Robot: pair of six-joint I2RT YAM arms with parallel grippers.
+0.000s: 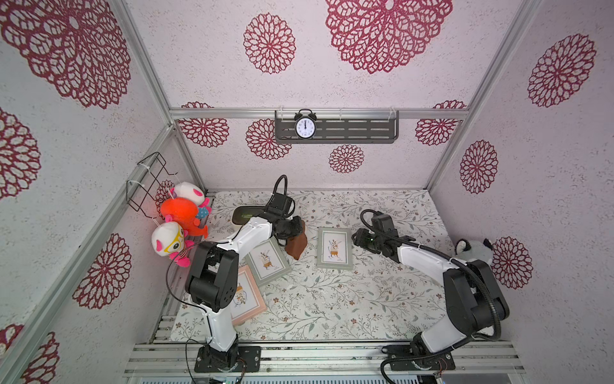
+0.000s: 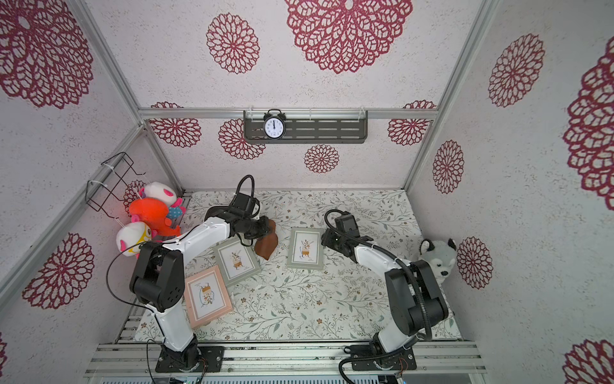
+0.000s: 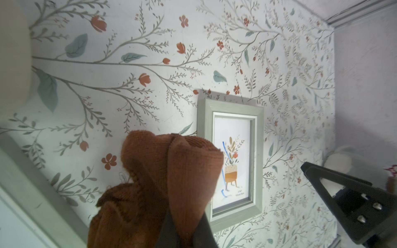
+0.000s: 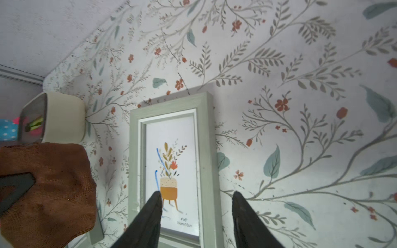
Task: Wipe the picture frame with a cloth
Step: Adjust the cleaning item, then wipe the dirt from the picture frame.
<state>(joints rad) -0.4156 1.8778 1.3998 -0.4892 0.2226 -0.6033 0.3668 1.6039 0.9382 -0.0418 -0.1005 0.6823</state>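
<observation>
A grey-green picture frame [image 1: 335,247] [image 2: 305,247] lies flat mid-table, with blue pen marks on its glass in the wrist views [image 3: 257,150] [image 4: 171,133]. The brown cloth [image 1: 297,247] [image 2: 265,247] [image 3: 171,171] [image 4: 49,193] hangs bunched just left of it, above the table. My left gripper [image 1: 292,231] [image 3: 185,227] is shut on the cloth's top. My right gripper [image 1: 355,237] [image 4: 196,193] hovers open at the frame's right side. One of its fingers is over the glass and the other over the tablecloth, with nothing held.
Another grey frame [image 1: 267,261] and a pink frame [image 1: 246,296] lie under my left arm. A cream box [image 4: 62,118] stands at the back left. Plush toys [image 1: 179,226] hang on the left wall, and a husky plush [image 1: 475,249] sits at the right wall.
</observation>
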